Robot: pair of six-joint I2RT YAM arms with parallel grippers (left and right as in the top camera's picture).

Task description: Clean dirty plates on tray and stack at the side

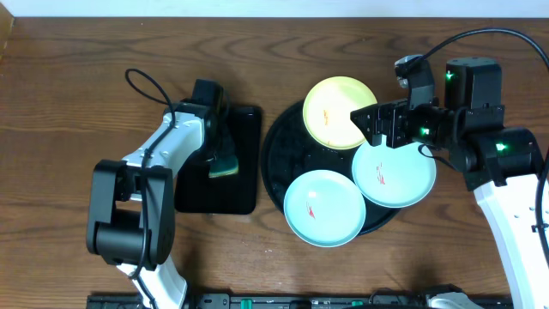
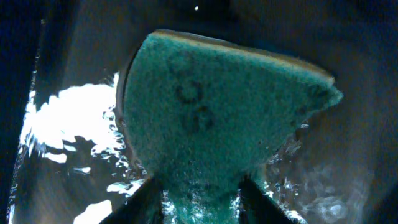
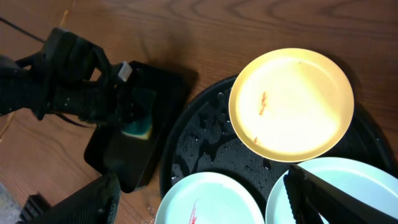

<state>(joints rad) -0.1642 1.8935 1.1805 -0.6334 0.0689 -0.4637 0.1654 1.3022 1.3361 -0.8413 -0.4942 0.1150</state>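
**Sponge pickup, before any wiping.** The left fingers [image 2: 142,208] press against both sides of the green sponge [image 2: 211,118], pinching its lower end above the wet rectangular tray [image 1: 244,120]. The right fingers [image 3: 93,199] stand wide apart and empty, hovering over the round black tray [image 1: 276,146] near the yellow plate [image 1: 340,112]. That plate and two mint plates [image 1: 324,207] lie on the tray, each showing red smears; none is stacked on the bench [image 1: 69,86]. Next move, as judged: carry the sponge across to a plate while the right fingers steady its rim.
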